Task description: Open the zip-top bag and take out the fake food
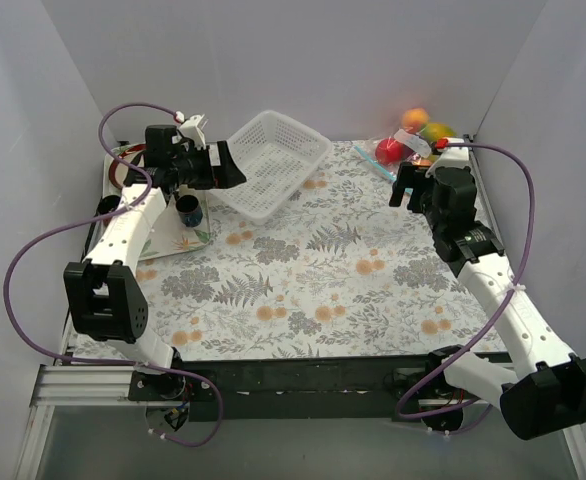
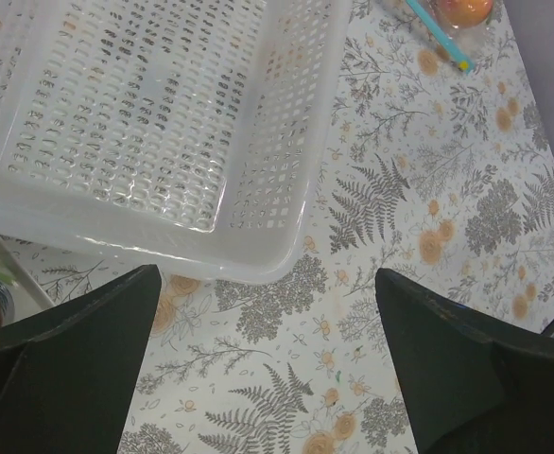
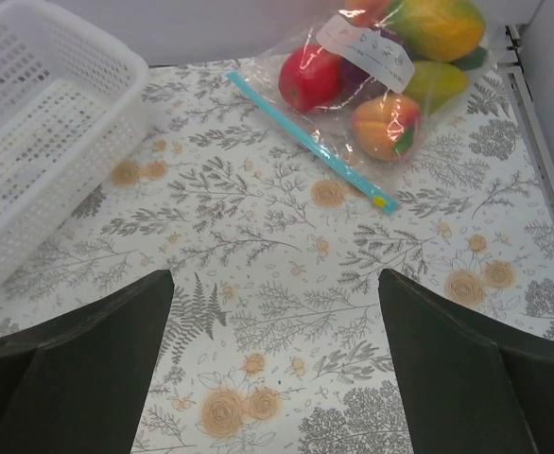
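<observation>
The zip-top bag [image 3: 372, 76] lies at the far right corner, its light blue zip strip [image 3: 310, 142] facing the table's middle. It also shows in the top view [image 1: 398, 150]. Inside it are the fake food pieces: a red one [image 3: 310, 78], an orange peach-like one [image 3: 386, 126], a yellow-green one [image 3: 438, 26] and others. My right gripper [image 3: 277, 364] is open and empty, above the cloth short of the zip strip. My left gripper [image 2: 268, 359] is open and empty, over the near rim of the white mesh basket [image 2: 145, 123].
The white mesh basket [image 1: 273, 160] stands tilted at the back centre-left. A small dark-rimmed jar [image 1: 188, 210] sits on a tray at the left under my left arm. The floral cloth [image 1: 323, 270] covers the table. Walls close in left, right and back.
</observation>
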